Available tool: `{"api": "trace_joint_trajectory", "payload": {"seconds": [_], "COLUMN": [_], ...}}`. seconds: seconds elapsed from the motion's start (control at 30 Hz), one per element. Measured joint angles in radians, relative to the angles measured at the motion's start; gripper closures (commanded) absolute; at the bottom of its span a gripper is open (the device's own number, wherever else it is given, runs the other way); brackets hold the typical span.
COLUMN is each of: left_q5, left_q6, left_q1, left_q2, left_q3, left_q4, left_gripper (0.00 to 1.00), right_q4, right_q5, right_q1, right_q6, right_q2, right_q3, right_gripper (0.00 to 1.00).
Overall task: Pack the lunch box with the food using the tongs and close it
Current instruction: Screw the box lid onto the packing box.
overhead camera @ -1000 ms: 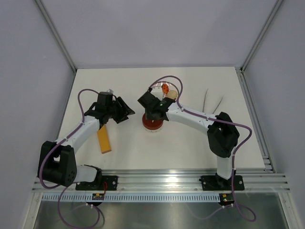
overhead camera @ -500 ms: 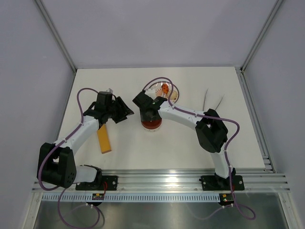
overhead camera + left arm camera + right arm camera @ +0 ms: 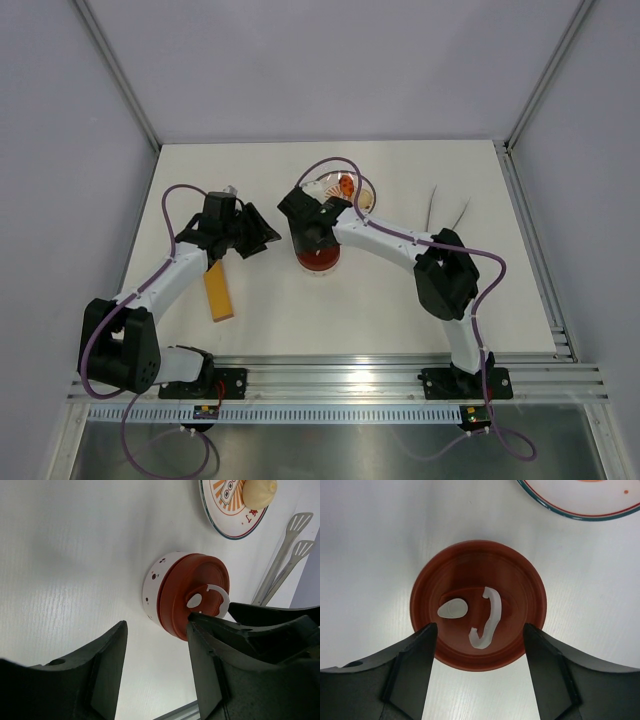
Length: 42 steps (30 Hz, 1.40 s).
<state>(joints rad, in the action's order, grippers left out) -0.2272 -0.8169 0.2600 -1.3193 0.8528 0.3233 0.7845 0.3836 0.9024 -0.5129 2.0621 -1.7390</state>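
The lunch box (image 3: 318, 262) stands mid-table, its dark-red lid (image 3: 477, 610) with the white curled mark seated on top. My right gripper (image 3: 480, 627) hovers right over it, open, a finger on each side of the lid with nothing gripped. To the left, my left gripper (image 3: 157, 625) is open and empty, facing the lunch box (image 3: 192, 602) from a short way off. Food stays on the patterned plate (image 3: 328, 184): an orange piece (image 3: 346, 187) and a beige piece (image 3: 259, 491). The tongs (image 3: 445, 212) lie on the table at the right, away from both grippers.
A flat yellow-orange bar (image 3: 218, 290) lies beside the left forearm. The plate's rim (image 3: 580, 511) sits just beyond the lunch box. The tongs (image 3: 285, 560) lie past the plate in the left wrist view. Enclosure walls stand behind and at both sides.
My right arm has shifted a little left over the lunch box and its jaws have spread wider around the lid. The lid stays on the box. The left arm has barely moved.
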Motion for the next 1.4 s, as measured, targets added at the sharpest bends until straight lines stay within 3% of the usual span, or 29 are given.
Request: {"api": "trace_joint_trajectory", "payload": {"seconds": [0.23,0.37,0.43,0.63,0.7,0.83,0.9,1.2,1.4], "left_q5": [0.000,0.000,0.000,-0.001,-0.004,-0.029,-0.054,-0.187,-0.268], "left_q6": [0.006,0.009,0.013,0.024,0.027,0.024,0.016,-0.049,-0.106], "left_q1": [0.000,0.000,0.000,0.000,0.000,0.000,-0.002,-0.003,0.000], "left_q2": [0.000,0.000,-0.005,-0.129,-0.198,-0.353,-0.417,-0.545,-0.546], "left_q3": [0.000,0.000,0.002,0.070,0.124,0.240,0.279,0.310,0.229], "left_q4": [0.003,0.006,0.006,0.004,0.008,-0.012,-0.034,-0.132,-0.264], "left_gripper": [0.46,0.46,0.46,0.47,0.48,0.48,0.48,0.49,0.50], "right_q4": [-0.001,-0.005,-0.010,-0.010,-0.011,-0.035,-0.050,-0.064,-0.083], "right_q5": [-0.015,-0.032,-0.035,-0.039,-0.039,-0.042,-0.053,-0.055,-0.055], "right_q1": [-0.010,-0.018,-0.021,-0.035,-0.041,-0.046,-0.047,-0.047,-0.047], "right_q6": [0.017,0.020,0.023,0.019,0.014,-0.006,-0.004,-0.003,-0.003], "right_q2": [0.000,0.000,0.000,-0.002,-0.002,-0.007,-0.013,-0.019,-0.026], "right_q3": [-0.045,-0.038,-0.025,-0.001,-0.001,0.016,0.022,0.034,0.048], "right_gripper": [0.25,0.39,0.51,0.57,0.65,0.94,1.00,1.00,1.00]}}
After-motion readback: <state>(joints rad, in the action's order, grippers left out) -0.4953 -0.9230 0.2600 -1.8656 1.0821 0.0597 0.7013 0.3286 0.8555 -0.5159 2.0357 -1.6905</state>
